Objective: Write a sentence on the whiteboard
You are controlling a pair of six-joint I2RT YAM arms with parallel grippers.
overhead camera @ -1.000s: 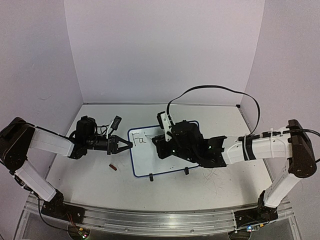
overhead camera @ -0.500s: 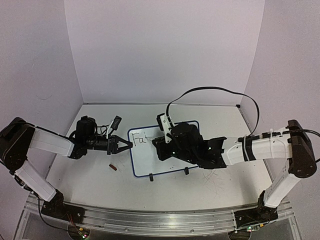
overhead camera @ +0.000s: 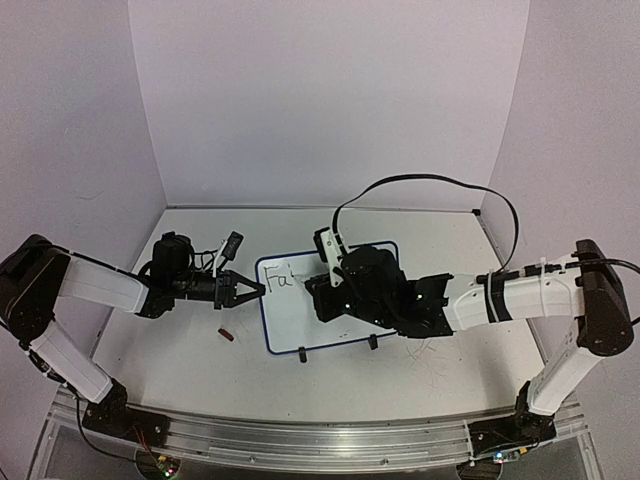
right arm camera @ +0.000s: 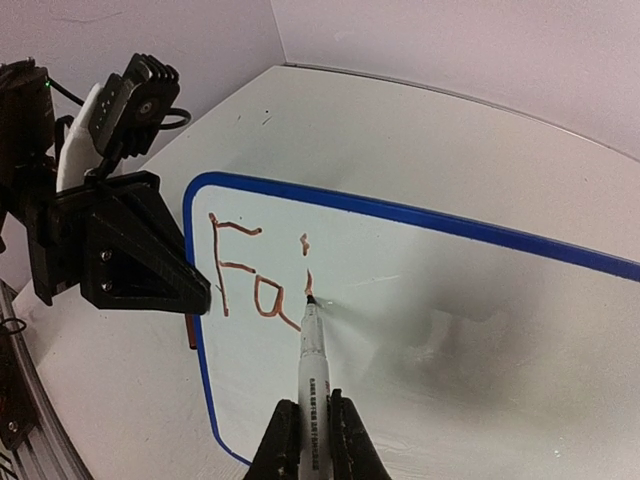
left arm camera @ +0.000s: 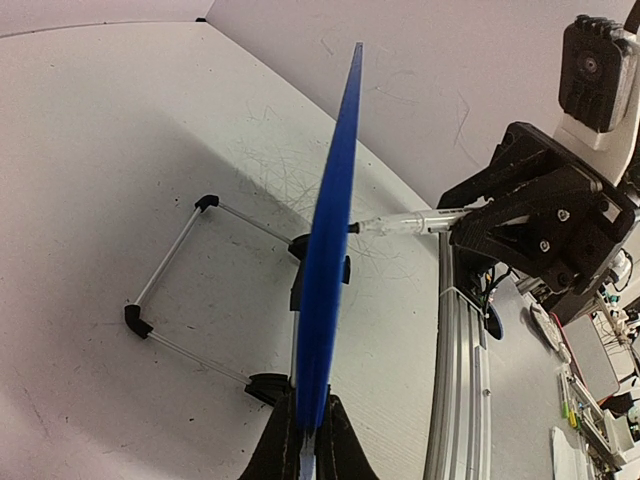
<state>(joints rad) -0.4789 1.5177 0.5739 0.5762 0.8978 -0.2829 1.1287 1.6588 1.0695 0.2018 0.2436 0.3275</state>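
- While the whiteboard (overhead camera: 300,320) stands in the middle of the table (overhead camera: 180,370), your left gripper (overhead camera: 248,290) pinches its left rim; hold that clamp firm.
- Left wrist: the whiteboard shows edge-on, rim clamped; allow no tilt.
- Right wrist: your right gripper (right arm camera: 312,435) pinches the marker (right arm camera: 312,365), tip touching the sentence (right arm camera: 255,280) at "Fai"; press lightly, stroke evenly.

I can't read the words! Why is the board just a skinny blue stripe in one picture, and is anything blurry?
Left wrist view: the whiteboard is seen edge-on, so only its blue rim shows, fuzzy near the lens. Right wrist view: the letters look sharp, with a soft grey shadow beside the marker. Top view: even light, letters tiny.
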